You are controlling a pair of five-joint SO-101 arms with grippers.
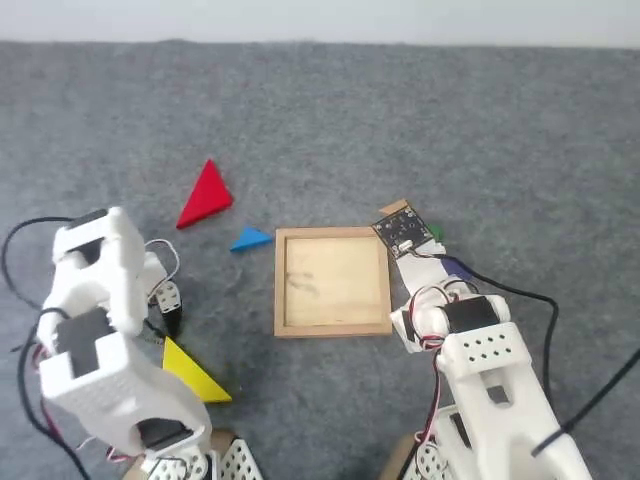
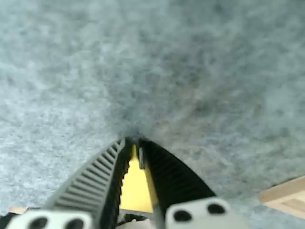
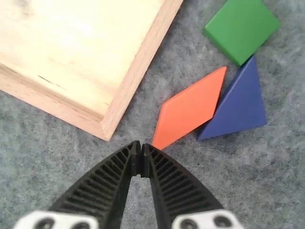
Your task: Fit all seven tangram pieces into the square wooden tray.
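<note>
Low, right gripper (image 3: 141,148) closed, beside tray (image 3: 143,62)

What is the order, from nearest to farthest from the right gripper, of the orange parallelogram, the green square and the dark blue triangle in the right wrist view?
Measured from the right gripper:
1. orange parallelogram, its corner just off the gripper's tips.
2. dark blue triangle, against the parallelogram's far edge.
3. green square, beyond both.
</note>
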